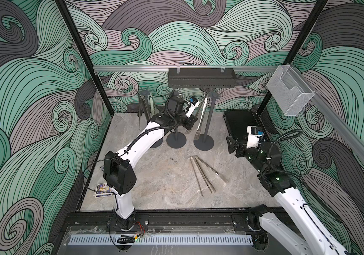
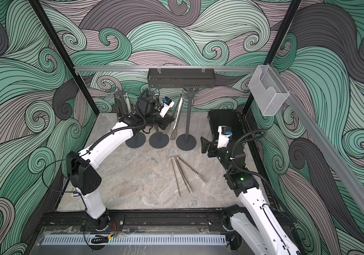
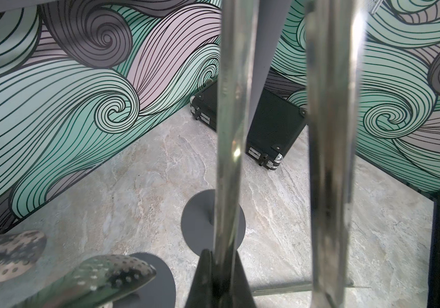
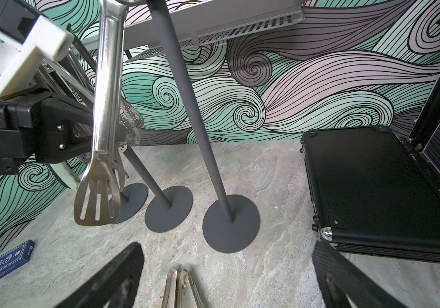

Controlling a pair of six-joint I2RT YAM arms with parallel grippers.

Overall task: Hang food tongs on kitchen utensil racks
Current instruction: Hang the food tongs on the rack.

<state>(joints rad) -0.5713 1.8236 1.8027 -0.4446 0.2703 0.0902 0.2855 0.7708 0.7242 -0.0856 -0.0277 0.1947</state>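
Steel slotted tongs (image 4: 105, 106) hang upright just left of the right rack (image 1: 209, 119), with their top up by its star of hooks. I cannot tell whether the loop sits on a hook, because the top is cut off in the right wrist view. The left gripper (image 3: 220, 280) is clamped low on one arm of them, and the other arm stands free beside it. The right gripper (image 1: 229, 145) hovers at the right with its jaws wide apart, holding nothing.

To do this step well, I would first make sure the loop is fully over a hook. Then ease down so the hook takes the weight, open the jaws slowly and back out level toward the near left. That way the fingers do not drag the arm and set the tongs swinging. The perforated tongs (image 4: 131, 125) hang close behind, by the middle rack (image 1: 176, 141), and a knock to a pole could tip a rack. The left rack (image 1: 145, 91) already bears tongs. Spare tongs (image 1: 204, 174) lie on the table (image 1: 154, 181) near the centre, not yet hung.

The black shelf (image 1: 201, 78) on the far rail shows nothing inside from above. The mesh box (image 1: 289, 92) on the right rail also looks empty. The case (image 1: 238, 123) at the far right lies shut, its contents hidden. A blue card box (image 4: 8, 262) at the near left is shut too.
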